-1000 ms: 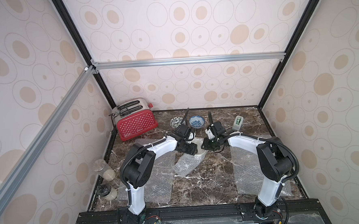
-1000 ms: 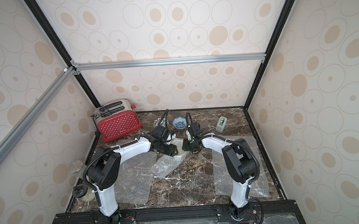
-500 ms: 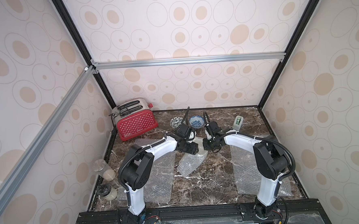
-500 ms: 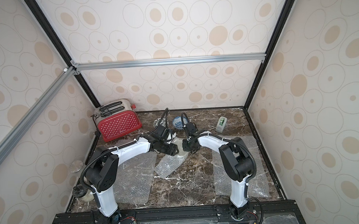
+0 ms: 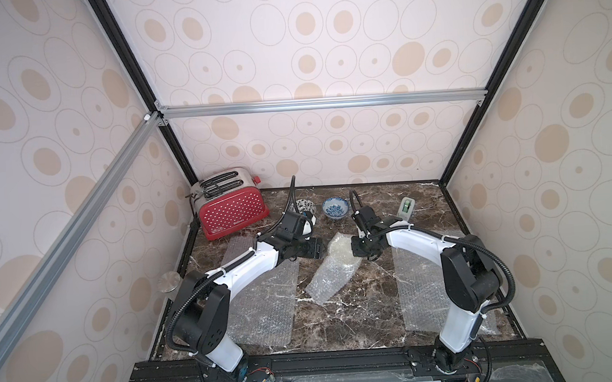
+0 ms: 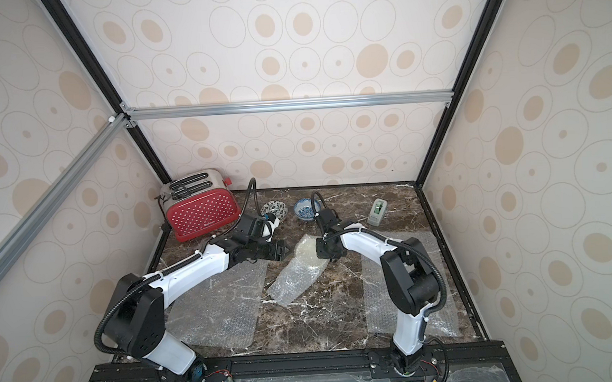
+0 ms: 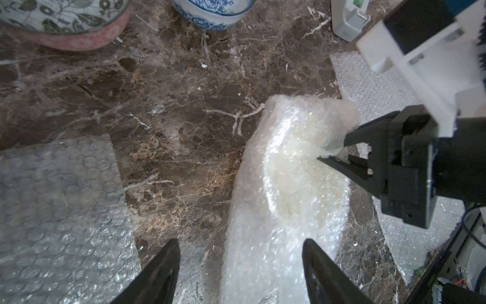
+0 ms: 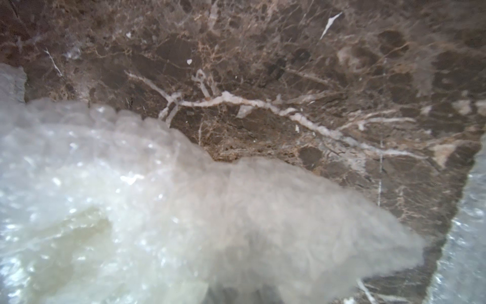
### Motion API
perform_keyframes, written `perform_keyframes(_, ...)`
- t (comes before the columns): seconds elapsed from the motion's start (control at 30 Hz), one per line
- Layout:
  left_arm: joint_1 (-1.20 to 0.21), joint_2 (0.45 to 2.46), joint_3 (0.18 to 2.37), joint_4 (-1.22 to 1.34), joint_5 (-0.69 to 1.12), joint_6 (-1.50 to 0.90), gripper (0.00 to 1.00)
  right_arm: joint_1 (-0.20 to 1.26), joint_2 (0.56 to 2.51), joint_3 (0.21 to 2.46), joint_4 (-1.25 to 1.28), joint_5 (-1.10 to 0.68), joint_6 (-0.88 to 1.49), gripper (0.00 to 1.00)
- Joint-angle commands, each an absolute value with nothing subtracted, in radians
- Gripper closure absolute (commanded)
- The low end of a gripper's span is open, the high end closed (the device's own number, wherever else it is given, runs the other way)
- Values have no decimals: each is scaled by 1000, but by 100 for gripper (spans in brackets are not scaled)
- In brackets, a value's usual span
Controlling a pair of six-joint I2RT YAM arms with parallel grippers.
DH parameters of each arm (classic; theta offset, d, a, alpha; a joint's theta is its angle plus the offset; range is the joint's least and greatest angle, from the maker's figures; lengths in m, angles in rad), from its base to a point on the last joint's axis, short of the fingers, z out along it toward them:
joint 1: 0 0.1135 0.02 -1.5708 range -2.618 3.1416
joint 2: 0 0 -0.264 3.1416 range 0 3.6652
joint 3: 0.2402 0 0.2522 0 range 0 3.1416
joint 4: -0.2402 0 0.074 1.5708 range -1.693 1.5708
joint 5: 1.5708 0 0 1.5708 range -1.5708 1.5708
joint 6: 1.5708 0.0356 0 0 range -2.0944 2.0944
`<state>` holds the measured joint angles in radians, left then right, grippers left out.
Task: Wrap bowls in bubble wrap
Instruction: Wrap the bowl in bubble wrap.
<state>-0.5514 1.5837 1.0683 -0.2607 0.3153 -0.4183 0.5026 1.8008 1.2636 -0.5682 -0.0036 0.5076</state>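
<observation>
Clamped w/ right gripper (image 7: 332, 152) on bubble wrap (image 7: 263, 263) edge; apart at left gripper (image 7: 239, 240). Soft, slippy, fragile cream bowl (image 7: 297, 184) inside: grab loose edge.

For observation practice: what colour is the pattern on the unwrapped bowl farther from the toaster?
Blue on white; the bowl shows best in the left wrist view.

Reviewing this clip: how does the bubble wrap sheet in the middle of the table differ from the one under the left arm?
The middle sheet is bunched up over the cream bowl; the left sheet lies flat, wrapping nothing. The right gripper pinches the middle sheet's edge; no gripper touches the left sheet. Both are clear bubble plastic on the marble table.
</observation>
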Motion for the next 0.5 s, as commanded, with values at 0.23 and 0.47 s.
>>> perform_keyframes(0.23,-552,1389,714,31,434,-610,27,417,1748,1214,-541,-74,541,92)
perform_keyframes(0.47,-552,1242,523,183,423,-776,28,383,1743,1193,-516,-110,552,92)
